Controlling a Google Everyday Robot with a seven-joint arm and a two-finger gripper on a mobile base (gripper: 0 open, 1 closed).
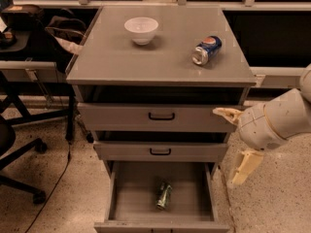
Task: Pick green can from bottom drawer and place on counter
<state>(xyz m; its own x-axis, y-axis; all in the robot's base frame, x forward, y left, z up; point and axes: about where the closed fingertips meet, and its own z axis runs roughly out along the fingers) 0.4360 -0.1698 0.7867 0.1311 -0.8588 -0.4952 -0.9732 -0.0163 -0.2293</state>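
In the camera view, a grey drawer cabinet (160, 130) fills the middle, and everything here is placed against it. At the cabinet's foot the bottom drawer (131, 191) stands pulled out toward the camera, its flat floor exposed. The green can (164, 195) lies on its side on that floor, near the middle and a little toward the cabinet's right side, its length running roughly front to back, clear of the drawer's walls. Above it on the cabinet's front sit the middle drawer (126, 152) and the top drawer (116, 118), each with a black handle at its centre. The cabinet's top, the surface (121, 62), carries a white bowl (141, 29) upright toward its back left, and a blue-and-red can (206, 50) on its side toward its right edge, well apart from the bowl. The claw (224, 148) hangs off the cabinet's front right corner, at the height of the two upper drawers, on a pale rounded arm (277, 120) coming in from the right. Its fingers (243, 169) are spread wide apart, one reaching across the right end of the top drawer's front, the other pointing down beside the cabinet's right side; nothing is between them, and the claw is well above the green can. Left of the cabinet stands a black office chair (9, 144).
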